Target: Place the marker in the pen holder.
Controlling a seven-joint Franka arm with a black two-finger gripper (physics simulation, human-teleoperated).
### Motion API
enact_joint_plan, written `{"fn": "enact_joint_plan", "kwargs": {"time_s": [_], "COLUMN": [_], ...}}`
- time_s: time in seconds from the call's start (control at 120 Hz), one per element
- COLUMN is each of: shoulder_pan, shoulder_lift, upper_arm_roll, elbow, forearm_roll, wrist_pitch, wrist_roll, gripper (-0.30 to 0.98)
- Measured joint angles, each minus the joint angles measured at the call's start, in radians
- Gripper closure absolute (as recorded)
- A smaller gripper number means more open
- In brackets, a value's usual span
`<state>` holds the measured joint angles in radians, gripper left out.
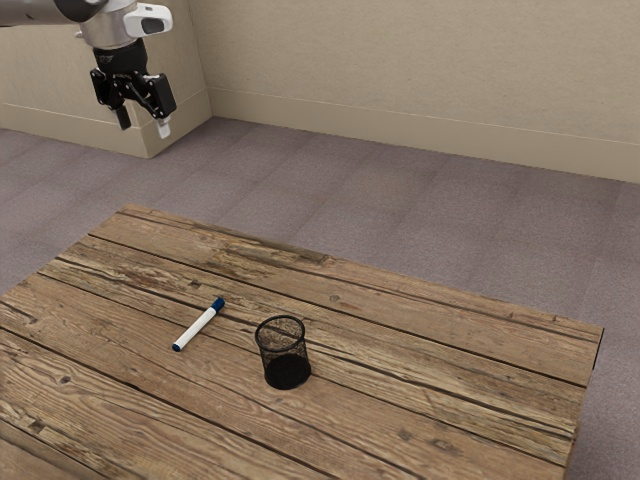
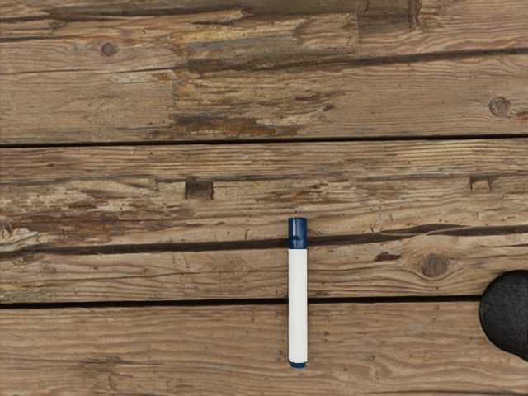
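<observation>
High above the table, at the exterior view's upper left, my gripper (image 1: 144, 128) is open, its two fingers apart and nothing between them. The marker (image 1: 199, 325), white with a blue cap and a blue end, lies flat on the wood. The wrist view has the marker (image 2: 298, 305) too, lying below my hand. Upright beside the marker, toward the exterior view's right, stands the black mesh pen holder (image 1: 284, 353), a gap between the two. A dark rounded part of the pen holder (image 2: 507, 313) appears at the wrist view's edge.
The wooden table (image 1: 420, 350) has plank seams and worn patches. Beyond its far edge is a carpeted floor (image 1: 400, 225), with a beige wall (image 1: 420, 70) behind. The robot's arm comes in from the exterior view's upper left.
</observation>
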<state>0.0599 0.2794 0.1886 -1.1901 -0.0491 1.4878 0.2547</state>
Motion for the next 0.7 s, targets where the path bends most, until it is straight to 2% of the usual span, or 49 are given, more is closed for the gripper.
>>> {"fn": "enact_joint_plan", "kwargs": {"time_s": [0.267,0.417,0.55,0.7], "shoulder_pan": [0.001,-0.009,-0.011,-0.045], "shoulder_lift": [-0.006,0.009,0.010,-0.050], "upper_arm_roll": [0.001,-0.008,0.010,0.043], "elbow": [0.002,-0.049,-0.229,-0.533], "forearm_roll": [0.001,0.001,0.005,0.015], "wrist_pitch": [0.002,-0.039,-0.024,0.156], "wrist_roll": [0.000,-0.001,0.000,0.004], "gripper": [0.02,0.02,0.02,0.02]}}
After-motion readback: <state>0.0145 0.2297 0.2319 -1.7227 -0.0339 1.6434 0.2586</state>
